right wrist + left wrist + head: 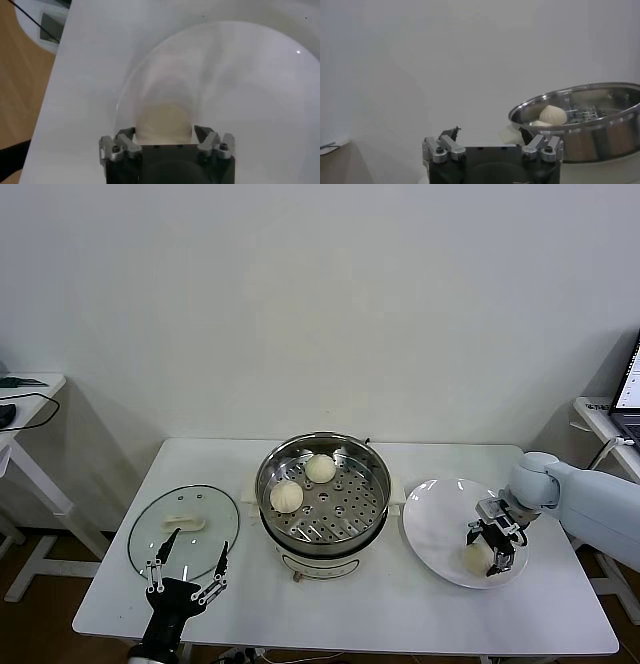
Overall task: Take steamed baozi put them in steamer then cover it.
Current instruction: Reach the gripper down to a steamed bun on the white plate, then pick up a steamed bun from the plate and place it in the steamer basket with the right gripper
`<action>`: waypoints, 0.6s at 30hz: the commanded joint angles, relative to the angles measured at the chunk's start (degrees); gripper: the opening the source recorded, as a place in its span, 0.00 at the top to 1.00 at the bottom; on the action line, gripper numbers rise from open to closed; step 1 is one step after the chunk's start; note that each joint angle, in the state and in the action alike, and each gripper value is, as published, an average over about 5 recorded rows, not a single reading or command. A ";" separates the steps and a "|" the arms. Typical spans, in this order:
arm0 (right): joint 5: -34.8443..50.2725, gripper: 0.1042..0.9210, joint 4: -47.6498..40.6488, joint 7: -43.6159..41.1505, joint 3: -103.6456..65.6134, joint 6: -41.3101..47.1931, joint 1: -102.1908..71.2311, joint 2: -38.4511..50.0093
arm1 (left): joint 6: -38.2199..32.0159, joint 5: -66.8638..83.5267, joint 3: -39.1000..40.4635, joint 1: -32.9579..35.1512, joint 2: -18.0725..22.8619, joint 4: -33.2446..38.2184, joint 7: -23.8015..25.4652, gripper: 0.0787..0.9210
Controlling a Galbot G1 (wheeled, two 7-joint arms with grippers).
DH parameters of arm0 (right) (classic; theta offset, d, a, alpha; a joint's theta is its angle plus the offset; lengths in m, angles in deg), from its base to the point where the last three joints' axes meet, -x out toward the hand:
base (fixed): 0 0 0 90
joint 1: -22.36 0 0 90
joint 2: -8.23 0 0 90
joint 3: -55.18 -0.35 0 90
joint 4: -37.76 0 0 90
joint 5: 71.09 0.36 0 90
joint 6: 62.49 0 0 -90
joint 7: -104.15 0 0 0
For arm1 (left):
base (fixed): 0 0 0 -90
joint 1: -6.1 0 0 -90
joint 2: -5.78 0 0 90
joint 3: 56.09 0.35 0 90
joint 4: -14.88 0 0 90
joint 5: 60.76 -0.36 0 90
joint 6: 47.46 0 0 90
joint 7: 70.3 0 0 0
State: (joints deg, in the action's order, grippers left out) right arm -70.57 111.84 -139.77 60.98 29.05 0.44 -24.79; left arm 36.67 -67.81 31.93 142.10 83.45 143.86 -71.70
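- The steamer (322,496) sits in the middle of the white table (560,614) with two baozi (287,496) inside, on its tray with holes.
- Right of the steamer is the white plate (435,524). There the right gripper (484,555) has its fingers around a third bun (165,121).
- Left of the steamer lies the cover (183,530).
- The left gripper (188,565) hangs spread wide over the cover's near edge, holding nothing.

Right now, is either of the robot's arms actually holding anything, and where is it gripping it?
The right tool straddles a baozi on the white plate, fingers at its sides; a closed grip cannot be confirmed. The left tool holds nothing, open near the glass cover.
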 commanded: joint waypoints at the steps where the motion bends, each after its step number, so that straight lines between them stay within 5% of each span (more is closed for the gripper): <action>1: -0.39 0.29 1.10 -0.56 -0.47 -0.48 2.59 0.20 | -0.01 0.00 -0.12 0.01 -0.10 0.00 -0.04 0.12; 8: -2.23 0.32 3.44 -5.23 -0.59 -9.90 16.99 -3.18 | 0.07 0.00 0.16 -0.23 -0.36 -0.03 -0.04 0.12; 18: -0.24 0.33 3.29 -4.66 5.78 -29.26 36.29 -22.36 | 0.03 0.01 0.05 0.39 -0.70 1.16 -0.05 0.12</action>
State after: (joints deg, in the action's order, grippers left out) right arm -71.42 114.56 -143.61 63.31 14.95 20.56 -33.10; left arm 36.74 -67.82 32.02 142.18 82.83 144.40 -71.75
